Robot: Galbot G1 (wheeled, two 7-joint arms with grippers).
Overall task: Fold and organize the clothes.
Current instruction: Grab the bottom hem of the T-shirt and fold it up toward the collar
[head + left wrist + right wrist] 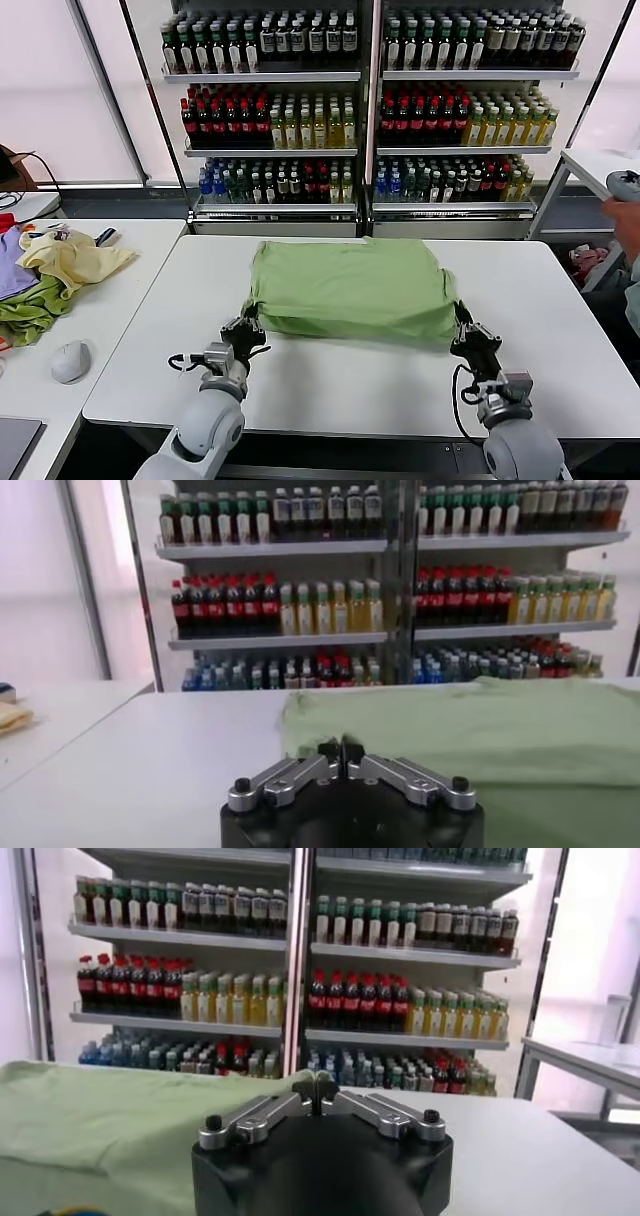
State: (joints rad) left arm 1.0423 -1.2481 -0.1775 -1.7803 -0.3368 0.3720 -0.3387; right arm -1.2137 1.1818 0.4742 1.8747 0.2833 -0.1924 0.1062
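Light green shirt (352, 287) — plain side up, folded — lies spread flat mid-table, near edge lifted.

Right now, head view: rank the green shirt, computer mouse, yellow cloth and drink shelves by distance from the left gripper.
From the left gripper:
1. green shirt, pinched at its near left corner.
2. computer mouse, side table on the left.
3. yellow cloth, same table, farther back.
4. drink shelves, behind the table.

Looks like a shop set up inside a lab. Tall shelves (365, 110) packed with rows of drink bottles (270, 120), red, yellow, green and blue. Plain white tables (560, 330) in front, and a computer mouse (70, 361) on the side desk (110, 320).
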